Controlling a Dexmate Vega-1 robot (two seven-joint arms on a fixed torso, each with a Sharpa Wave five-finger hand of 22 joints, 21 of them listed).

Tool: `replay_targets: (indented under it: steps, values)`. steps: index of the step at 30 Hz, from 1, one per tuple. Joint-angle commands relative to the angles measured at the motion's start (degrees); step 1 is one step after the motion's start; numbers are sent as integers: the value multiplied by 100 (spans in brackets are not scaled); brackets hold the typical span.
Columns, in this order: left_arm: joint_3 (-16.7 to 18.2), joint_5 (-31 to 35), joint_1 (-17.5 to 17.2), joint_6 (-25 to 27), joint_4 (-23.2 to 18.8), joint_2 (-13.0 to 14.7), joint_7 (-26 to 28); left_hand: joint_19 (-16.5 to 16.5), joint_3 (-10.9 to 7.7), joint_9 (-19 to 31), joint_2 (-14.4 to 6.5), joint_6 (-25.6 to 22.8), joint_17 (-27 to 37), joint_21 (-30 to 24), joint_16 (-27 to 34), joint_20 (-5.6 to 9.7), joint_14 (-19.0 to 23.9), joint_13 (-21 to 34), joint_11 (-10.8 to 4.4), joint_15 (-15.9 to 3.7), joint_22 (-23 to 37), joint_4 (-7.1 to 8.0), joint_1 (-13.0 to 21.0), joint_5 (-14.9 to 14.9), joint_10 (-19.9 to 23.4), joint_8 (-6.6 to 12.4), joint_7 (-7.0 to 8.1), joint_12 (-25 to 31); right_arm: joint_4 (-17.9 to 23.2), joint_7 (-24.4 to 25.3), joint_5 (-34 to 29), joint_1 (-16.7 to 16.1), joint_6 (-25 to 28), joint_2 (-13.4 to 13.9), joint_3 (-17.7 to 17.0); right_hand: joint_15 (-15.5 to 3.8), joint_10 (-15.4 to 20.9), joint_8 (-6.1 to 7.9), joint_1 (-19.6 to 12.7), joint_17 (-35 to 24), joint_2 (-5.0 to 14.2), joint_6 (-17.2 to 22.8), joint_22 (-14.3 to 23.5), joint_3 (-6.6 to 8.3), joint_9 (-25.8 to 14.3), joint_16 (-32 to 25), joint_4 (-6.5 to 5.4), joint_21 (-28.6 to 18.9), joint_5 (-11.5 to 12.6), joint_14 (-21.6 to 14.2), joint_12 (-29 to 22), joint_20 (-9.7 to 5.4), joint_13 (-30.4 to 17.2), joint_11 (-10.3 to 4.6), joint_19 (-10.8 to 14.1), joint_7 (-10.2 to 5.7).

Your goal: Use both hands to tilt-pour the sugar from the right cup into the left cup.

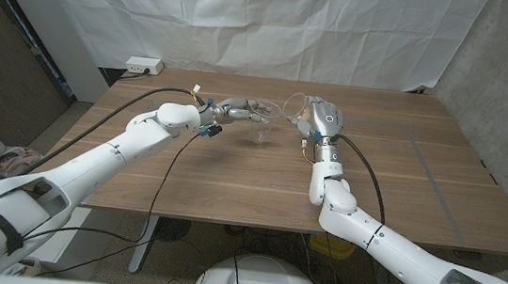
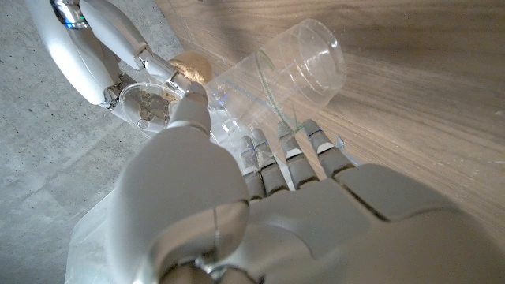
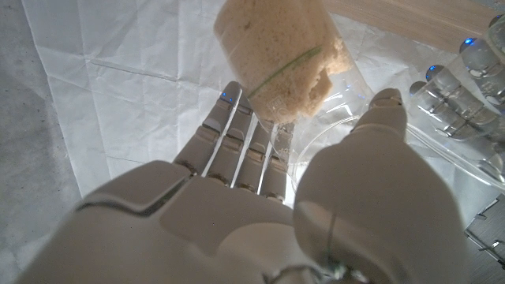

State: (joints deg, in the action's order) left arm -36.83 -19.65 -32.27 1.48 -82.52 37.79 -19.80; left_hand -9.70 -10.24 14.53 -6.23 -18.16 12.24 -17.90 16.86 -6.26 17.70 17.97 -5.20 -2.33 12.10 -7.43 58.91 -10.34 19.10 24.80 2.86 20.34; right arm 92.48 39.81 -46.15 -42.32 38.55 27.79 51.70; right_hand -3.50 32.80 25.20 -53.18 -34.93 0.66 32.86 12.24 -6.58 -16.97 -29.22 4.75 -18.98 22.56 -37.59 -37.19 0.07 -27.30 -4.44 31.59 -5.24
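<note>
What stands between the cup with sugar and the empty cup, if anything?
Nothing visible does. The right hand holds the sugar cup tilted, the left hand holds the empty cup, and their rims sit close with open air between.

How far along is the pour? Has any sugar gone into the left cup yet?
Done: both cups are lifted, the left robot hand holding the empty cup and the right robot hand holding the sugar cup. In hand: the sugar cup is tilted toward the empty one, its sugar still packed inside. Left: the pour itself, as no sugar shows in the left cup.
</note>
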Motion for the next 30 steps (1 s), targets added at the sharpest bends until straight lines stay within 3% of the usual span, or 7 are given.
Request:
replay_targets:
  steps: [1,10,25,27,28,30]
  values:
    - [-22,11,68,-109,142,-58,-60,10,-66,11,-134,-91,1,-37,-10,-10,65,21,27,-273,26,30,-83,2,30,18,-9,-23,35,-304,-550,155,282,107,230,-880,29,30,-17,-26,82,55,15,-59,-1,19,17,-32,10,-49,-42,-28,2,-47,25,-28]
    - [-50,31,156,-166,314,-134,-108,14,-79,16,-135,-95,-1,-40,-24,-14,63,24,16,-277,26,22,-88,3,35,14,-15,-25,-33,-569,-1204,321,516,170,488,-887,77,61,-49,-66,117,106,9,-93,13,67,12,-48,14,-99,-54,-36,27,-58,39,-42]
    - [-221,132,452,-296,756,-400,-315,16,-97,26,-136,-106,-3,-45,-43,-20,71,29,27,-278,26,13,-103,5,36,10,-8,-32,-71,-829,-1535,376,400,190,473,-874,123,101,-21,-111,142,154,-1,-184,34,165,-33,-63,9,-154,-73,-66,39,-87,35,-75]
    - [-244,144,491,-308,816,-432,-348,16,-100,27,-137,-107,-3,-46,-46,-23,71,30,41,-281,26,12,-106,5,33,9,-11,-34,19,-534,-1024,211,80,129,171,-870,115,103,-5,-114,137,156,-1,-199,36,173,-42,-62,7,-158,-71,-71,37,-99,29,-82]
    - [-248,141,502,-315,837,-441,-365,17,-102,28,-138,-108,-2,-47,-48,-22,73,31,31,-278,26,13,-111,5,33,9,-7,-35,-4,-695,-1232,259,303,114,260,-869,127,104,8,-117,138,154,-2,-210,37,179,-51,-66,5,-165,-78,-71,34,-93,37,-84]
    - [-249,143,508,-305,845,-445,-362,17,-104,30,-136,-110,-3,-48,-50,-24,74,32,29,-278,26,12,-114,6,33,8,-13,-36,0,-489,-817,145,32,43,46,-878,116,107,12,-121,137,156,-3,-223,39,194,-56,-65,4,-167,-74,-79,35,-86,30,-78]
